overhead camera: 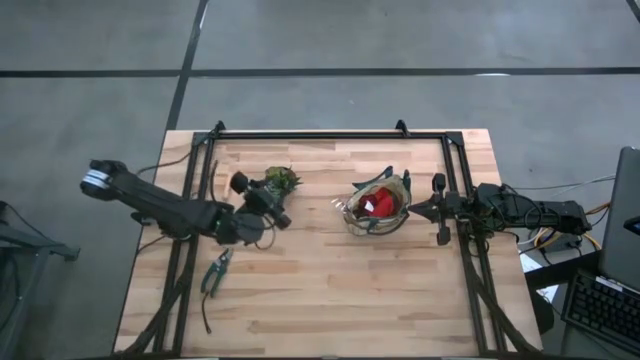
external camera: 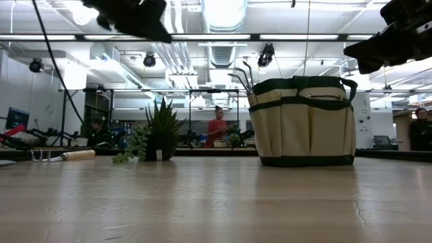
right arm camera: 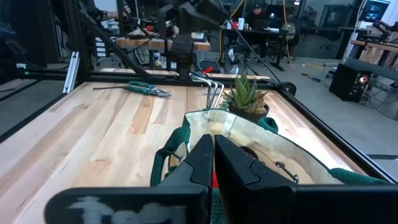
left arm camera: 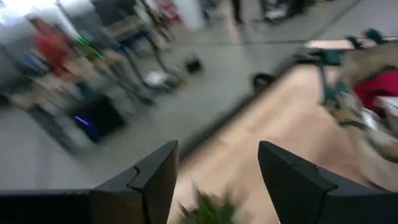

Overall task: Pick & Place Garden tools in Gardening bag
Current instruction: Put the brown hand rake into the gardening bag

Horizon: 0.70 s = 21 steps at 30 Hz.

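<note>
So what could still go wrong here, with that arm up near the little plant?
The left tool hangs open right beside the small plant, so a low swing might knock the plant over. The green-handled pruners lie near the table's left edge; a poor grasp could push them toward it. The bag already looks crowded, with a red glove showing, so another item might catch on its rim. The right tool waits shut beside the bag.

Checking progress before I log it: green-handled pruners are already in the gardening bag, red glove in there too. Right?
Not quite. The green-handled pruners still lie on the table, near its left front, well away from the gardening bag; the high view shows it. The red glove is indeed inside the bag.
</note>
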Tool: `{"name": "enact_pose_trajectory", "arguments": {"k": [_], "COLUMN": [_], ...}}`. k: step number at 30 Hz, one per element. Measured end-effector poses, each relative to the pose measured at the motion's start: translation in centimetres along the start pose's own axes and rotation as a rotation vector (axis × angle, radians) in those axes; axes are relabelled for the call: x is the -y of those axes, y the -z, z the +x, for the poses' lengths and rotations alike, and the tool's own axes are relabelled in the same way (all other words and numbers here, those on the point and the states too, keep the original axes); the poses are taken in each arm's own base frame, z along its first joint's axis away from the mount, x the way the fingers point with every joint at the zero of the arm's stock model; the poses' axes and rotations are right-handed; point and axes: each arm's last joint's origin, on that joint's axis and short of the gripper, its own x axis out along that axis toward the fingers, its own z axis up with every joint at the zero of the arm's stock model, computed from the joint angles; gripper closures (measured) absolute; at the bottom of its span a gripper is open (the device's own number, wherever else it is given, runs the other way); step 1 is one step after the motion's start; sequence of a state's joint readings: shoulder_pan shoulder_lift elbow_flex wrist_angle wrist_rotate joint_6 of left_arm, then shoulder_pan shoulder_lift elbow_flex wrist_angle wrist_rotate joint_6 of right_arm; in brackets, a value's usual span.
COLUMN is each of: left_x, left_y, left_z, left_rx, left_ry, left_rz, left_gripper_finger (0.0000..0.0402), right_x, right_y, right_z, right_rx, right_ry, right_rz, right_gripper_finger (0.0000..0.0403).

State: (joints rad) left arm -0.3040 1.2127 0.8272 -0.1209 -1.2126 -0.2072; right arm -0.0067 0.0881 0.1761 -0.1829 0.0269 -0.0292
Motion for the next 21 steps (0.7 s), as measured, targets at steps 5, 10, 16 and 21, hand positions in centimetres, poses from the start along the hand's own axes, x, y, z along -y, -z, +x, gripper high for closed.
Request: {"name": "enact_pose_trajectory", "arguments": {"k": [5,10,16,21], "left_x": [-3.0,-5.2,-6.6,-6.4], "left_y": [1.0,3.0,5.0,6.5], "left_z": [0.1,-0.1,-0.7,-0.6], "left_rx": [-0.188,-0.461,-0.730,-0.882], "left_ry": [0.118,0.195,0.211,0.264], "left_rz": [-0.189,-0.093,0.066,0.226], "left_gripper_finger": [0.0183,0.0191,0.0195,0.0195], "right_x": [0.0,0.0,0.0,0.0], "right_y": [0.0,0.0,0.0,0.0], "right_z": [0.0,0.0,0.0,0.0], "right_rx": [0.001,0.000,0.000,0.000], "right_ry": [0.000,0.000,0.000,0.000], "right_rz": [0.001,0.001,0.002,0.002], "right_gripper_finger": [0.0394,0.0394,0.0394,0.0394]}}
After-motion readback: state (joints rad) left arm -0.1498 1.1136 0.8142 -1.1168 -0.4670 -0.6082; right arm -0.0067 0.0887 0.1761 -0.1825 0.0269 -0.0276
